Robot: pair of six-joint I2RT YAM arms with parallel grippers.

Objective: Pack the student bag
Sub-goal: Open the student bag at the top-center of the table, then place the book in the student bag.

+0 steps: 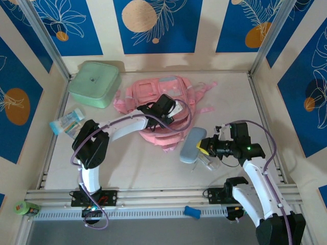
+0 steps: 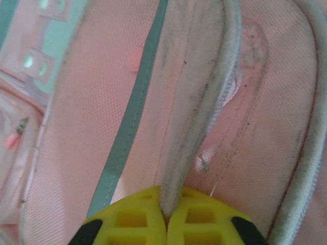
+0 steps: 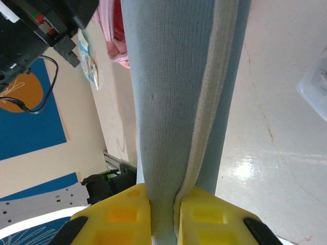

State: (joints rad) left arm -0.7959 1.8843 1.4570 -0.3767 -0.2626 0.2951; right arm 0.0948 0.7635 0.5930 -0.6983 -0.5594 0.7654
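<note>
The student bag (image 1: pixel 153 92), a pink backpack with grey strips, lies flat at the table's back centre. My left gripper (image 1: pixel 171 109) is over its near right part. In the left wrist view that gripper (image 2: pixel 166 217) is shut, its yellow pads pinching a pale grey piped edge (image 2: pixel 199 102) of the bag's pink fabric (image 2: pixel 76 127). My right gripper (image 1: pixel 203 147) holds a grey-blue oval case (image 1: pixel 192 145) just right of the bag's near edge. Seen from the right wrist, the gripper (image 3: pixel 176 209) is shut on the case (image 3: pixel 168 76), which runs upward from the pads.
A mint-green lidded box (image 1: pixel 94 83) stands at the back left. A blue-and-white packet (image 1: pixel 67 122) lies near the left wall. A clear plastic item (image 1: pixel 209 162) sits on the table under the case. A green roll (image 1: pixel 25 207) and a small blue piece (image 1: pixel 192 212) rest on the front rail.
</note>
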